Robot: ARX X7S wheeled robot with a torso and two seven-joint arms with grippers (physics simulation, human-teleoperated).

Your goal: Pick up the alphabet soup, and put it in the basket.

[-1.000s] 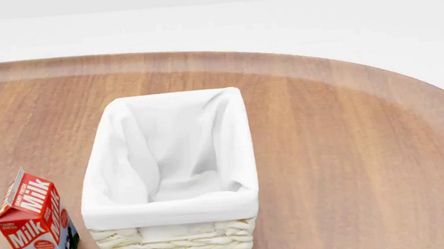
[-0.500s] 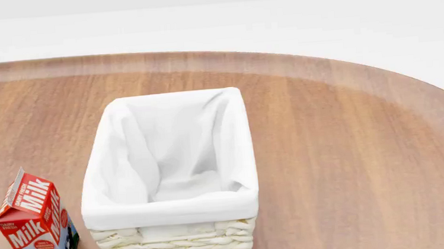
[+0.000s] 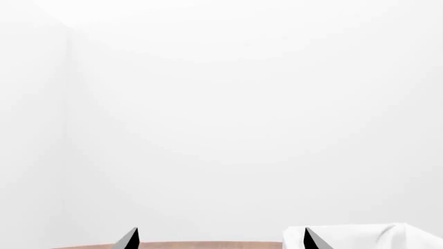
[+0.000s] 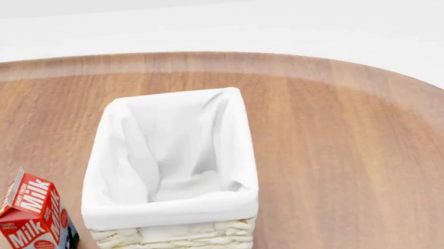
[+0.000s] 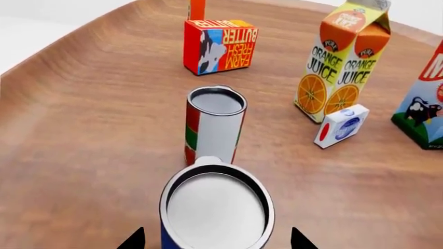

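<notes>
In the right wrist view the alphabet soup (image 5: 217, 207), a blue can with a pale silvery top, stands upright on the wooden table. My right gripper (image 5: 218, 241) is open, one fingertip on each side of the can with a small gap to it. The basket (image 4: 169, 210), cream wicker with a white cloth lining, stands in the middle of the head view with nothing in it. My left gripper (image 3: 220, 239) is open with nothing between its fingertips; the basket's cloth (image 3: 367, 237) shows behind one of them. The head view does not show the can.
Just beyond the soup stands a red-and-green can (image 5: 215, 127). Farther off are a butter box (image 5: 220, 46), an orange juice carton (image 5: 343, 62), a small white box (image 5: 341, 125) and a milk carton (image 5: 424, 109). The milk carton (image 4: 38, 225) stands left of the basket.
A dark pointed tip at the head view's bottom left edge has slid slightly left. The basket and milk carton have not moved.
</notes>
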